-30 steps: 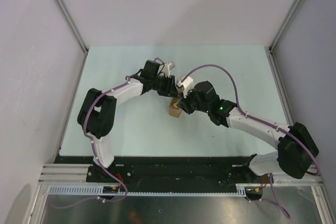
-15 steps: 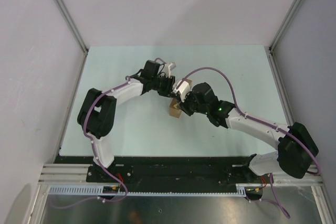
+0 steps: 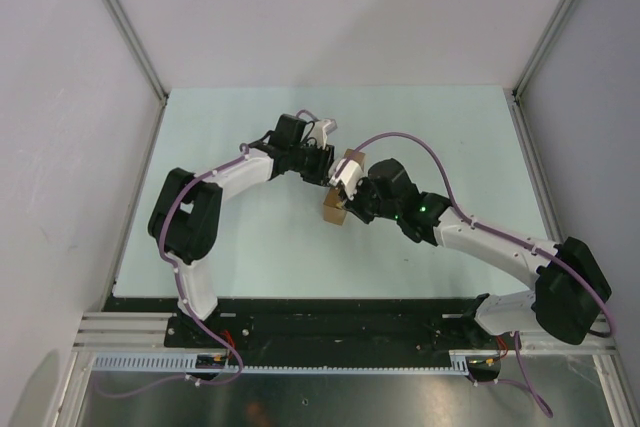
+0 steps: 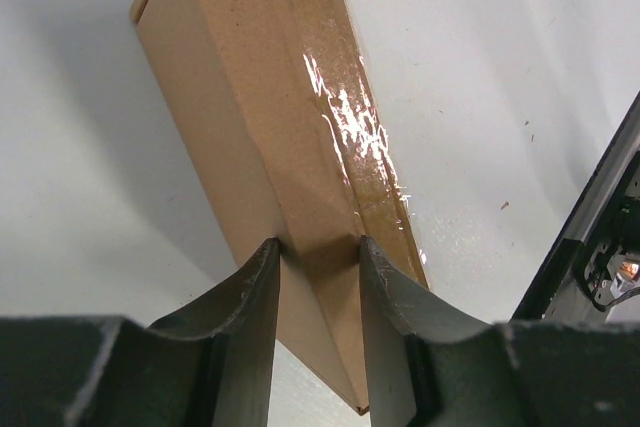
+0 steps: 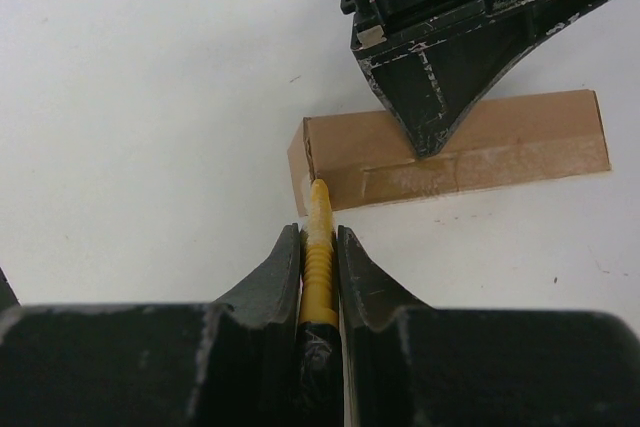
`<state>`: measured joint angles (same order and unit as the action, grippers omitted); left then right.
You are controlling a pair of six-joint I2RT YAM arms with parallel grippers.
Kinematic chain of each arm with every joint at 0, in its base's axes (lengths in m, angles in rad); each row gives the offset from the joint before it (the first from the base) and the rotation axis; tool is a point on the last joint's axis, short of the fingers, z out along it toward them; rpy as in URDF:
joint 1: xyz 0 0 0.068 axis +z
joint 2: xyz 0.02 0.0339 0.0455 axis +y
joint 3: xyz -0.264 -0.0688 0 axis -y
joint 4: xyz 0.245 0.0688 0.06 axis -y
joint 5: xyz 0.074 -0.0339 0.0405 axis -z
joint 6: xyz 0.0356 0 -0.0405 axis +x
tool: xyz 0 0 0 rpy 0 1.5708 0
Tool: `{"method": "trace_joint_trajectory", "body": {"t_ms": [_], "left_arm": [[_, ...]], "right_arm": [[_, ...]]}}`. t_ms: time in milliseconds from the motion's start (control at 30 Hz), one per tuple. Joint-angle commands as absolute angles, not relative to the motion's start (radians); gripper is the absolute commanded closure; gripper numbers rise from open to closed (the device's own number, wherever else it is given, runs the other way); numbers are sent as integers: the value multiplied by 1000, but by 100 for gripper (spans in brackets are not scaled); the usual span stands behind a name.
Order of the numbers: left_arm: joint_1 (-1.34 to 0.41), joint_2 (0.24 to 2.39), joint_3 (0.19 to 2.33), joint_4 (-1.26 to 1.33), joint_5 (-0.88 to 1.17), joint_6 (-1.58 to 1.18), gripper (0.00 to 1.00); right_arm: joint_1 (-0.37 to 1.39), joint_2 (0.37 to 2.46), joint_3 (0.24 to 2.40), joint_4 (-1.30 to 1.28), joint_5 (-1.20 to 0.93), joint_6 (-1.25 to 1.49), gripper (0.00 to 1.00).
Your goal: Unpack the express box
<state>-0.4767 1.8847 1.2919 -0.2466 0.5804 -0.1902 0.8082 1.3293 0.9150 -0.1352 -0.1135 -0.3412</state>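
Flat, glossy-taped cardboard express box

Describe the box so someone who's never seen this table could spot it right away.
Start at the middle of the pale table. The box is the flat brown taped carton pinched by the left gripper. It is the only cardboard there; the knife at its end is yellow.

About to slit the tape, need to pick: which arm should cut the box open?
Right. The right gripper holds the knife with its tip at the tape on the box; the left gripper is clamping the box.
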Motion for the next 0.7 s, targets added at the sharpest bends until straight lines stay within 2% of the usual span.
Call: {"method": "trace_joint_trajectory", "body": {"t_ms": [0, 300, 667], "left_arm": [[-476, 1988, 1236, -460, 394, -49, 63], [-477, 1996, 1252, -465, 385, -57, 64], [-477, 1988, 1261, -466, 371, -69, 65]], "right_arm": [[790, 1330, 930, -212, -26, -383, 100], [769, 1284, 928, -247, -21, -380, 100], [834, 1397, 928, -187, -11, -336, 100]]}}
